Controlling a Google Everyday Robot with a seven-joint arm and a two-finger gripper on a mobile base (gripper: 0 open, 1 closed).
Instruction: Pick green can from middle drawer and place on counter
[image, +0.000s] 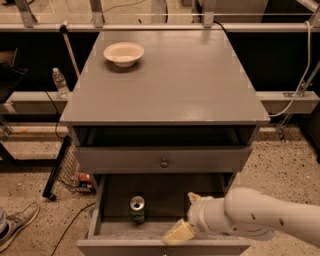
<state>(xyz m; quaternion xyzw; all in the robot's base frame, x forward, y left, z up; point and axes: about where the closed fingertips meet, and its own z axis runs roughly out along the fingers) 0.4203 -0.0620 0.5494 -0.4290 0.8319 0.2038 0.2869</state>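
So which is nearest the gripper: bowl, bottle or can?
The green can, upright in the middle drawer, beside the open gripper. The bowl sits on the counter; the bottle stands beside the cabinet.

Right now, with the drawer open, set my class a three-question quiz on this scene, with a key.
1. True or false: the can stands upright in the drawer.
2. What sits on the counter? A: bowl. B: can. C: nothing.
3. Is the gripper holding the can?
Key: 1 true. 2 A. 3 no: it is open, low in the drawer, apart from the can, on its right as pictured.
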